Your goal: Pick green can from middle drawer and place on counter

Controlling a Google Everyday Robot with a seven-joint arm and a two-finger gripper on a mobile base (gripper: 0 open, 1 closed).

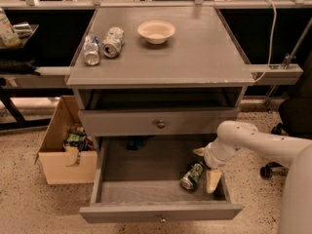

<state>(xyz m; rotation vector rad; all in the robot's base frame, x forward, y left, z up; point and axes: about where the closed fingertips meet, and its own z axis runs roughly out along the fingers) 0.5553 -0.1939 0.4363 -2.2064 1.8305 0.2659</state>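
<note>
Green can (192,175) | on middle drawer (141,172) floor | just left of hand (205,165) | hand splayed, empty

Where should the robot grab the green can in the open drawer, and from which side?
Probably around its green middle, coming down from above. The green can lies on its side in the middle drawer, so its rounded long sides are free, while the drawer walls block a sideways approach. The gripper hovers beside it, open.

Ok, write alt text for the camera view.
A white robot arm reaches into the open wide grey middle drawer, its gripper open beside a small green patterned drink can lying on its floor. On the flat grey counter above sit two silver-white cans and a cream bowl.
</note>
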